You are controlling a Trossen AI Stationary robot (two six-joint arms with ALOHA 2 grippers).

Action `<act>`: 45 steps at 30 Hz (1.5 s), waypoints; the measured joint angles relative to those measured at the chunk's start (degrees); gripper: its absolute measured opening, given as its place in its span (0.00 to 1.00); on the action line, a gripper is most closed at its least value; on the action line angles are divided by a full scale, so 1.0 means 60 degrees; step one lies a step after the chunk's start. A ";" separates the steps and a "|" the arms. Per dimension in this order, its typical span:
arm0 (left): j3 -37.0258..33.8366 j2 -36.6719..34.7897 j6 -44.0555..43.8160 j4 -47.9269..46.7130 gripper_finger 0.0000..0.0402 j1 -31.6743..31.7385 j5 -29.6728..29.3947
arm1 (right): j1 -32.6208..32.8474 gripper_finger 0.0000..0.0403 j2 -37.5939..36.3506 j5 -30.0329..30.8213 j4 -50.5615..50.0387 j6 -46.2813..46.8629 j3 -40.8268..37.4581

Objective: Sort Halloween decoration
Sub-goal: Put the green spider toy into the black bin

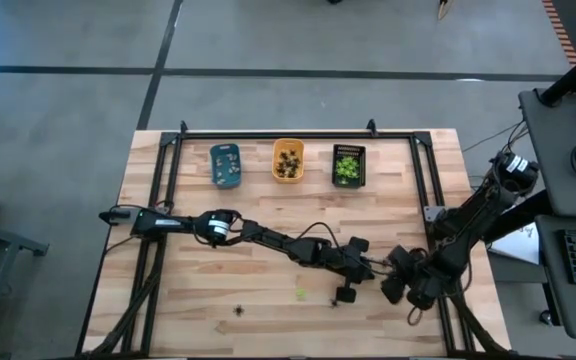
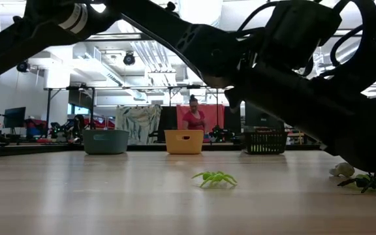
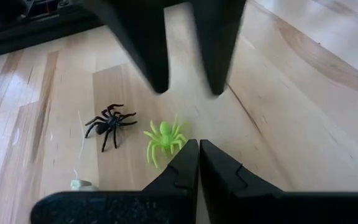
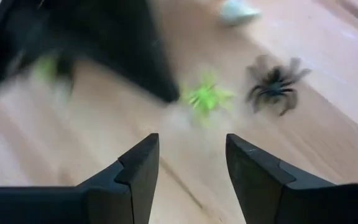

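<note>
Showing no readable writing, spiders [image 3: 164,140]

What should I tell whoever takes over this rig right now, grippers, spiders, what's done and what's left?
Left gripper: shut, empty, low over the table near its front.
Right gripper: open, empty, facing the left one.
Between them on the wood lie a green spider, a black spider and a pale piece.
Farther left on the table: another green spider and another black spider.
Done: blue tray, orange tray and black tray at the back already hold figures.
Left: sort the loose ones.
</note>
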 joint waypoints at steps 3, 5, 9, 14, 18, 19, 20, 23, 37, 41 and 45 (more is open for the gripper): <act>-0.0010 -0.0041 0.0000 -0.0061 0.00 -0.0004 0.0000 | 0.0483 0.44 0.0004 0.0155 -0.0014 -0.1688 0.0053; -0.0018 -0.0109 0.0000 -0.0192 0.00 0.0000 -0.0002 | 0.0730 0.44 0.0007 0.0428 -0.0031 -0.2561 0.0053; -0.0033 -0.0200 0.0091 -0.0269 0.00 0.0000 -0.0007 | 0.1017 0.44 0.0007 0.0776 -0.0501 -0.3419 -0.0030; 0.0139 -0.0241 0.0326 -0.0361 0.00 0.0016 -0.0106 | 0.1175 0.43 0.0011 0.0869 -0.0441 -0.3801 -0.0345; 0.0244 -0.0249 0.0385 -0.0353 0.00 0.0100 -0.0215 | 0.1203 0.41 0.0011 0.1243 -0.0415 -0.4078 -0.0410; 0.0240 -0.0252 0.0387 -0.0330 0.00 0.0134 -0.0212 | 0.1200 0.41 0.0015 0.1341 -0.0394 -0.4130 -0.0413; 0.0240 -0.0255 0.0401 -0.0329 0.00 0.0162 -0.0222 | 0.1200 0.40 0.0015 0.1386 -0.0356 -0.4233 -0.0417; 0.0229 -0.0250 0.0419 -0.0325 0.00 0.0230 -0.0248 | 0.1196 0.37 0.0015 0.1463 -0.0083 -0.4447 -0.0421; 0.0237 -0.0142 0.0463 -0.0129 0.00 0.0248 -0.0018 | 0.1182 0.35 0.0257 0.1887 0.0393 -0.4927 -0.0414; 0.0230 -0.0142 0.0466 -0.0120 0.00 0.0249 -0.0015 | 0.1125 0.37 0.0730 0.1880 0.0420 -0.5033 -0.0338; 0.0168 -0.0133 0.0506 -0.0125 0.00 0.0280 -0.0015 | 0.1116 0.39 0.1142 0.1858 0.0472 -0.5039 -0.0154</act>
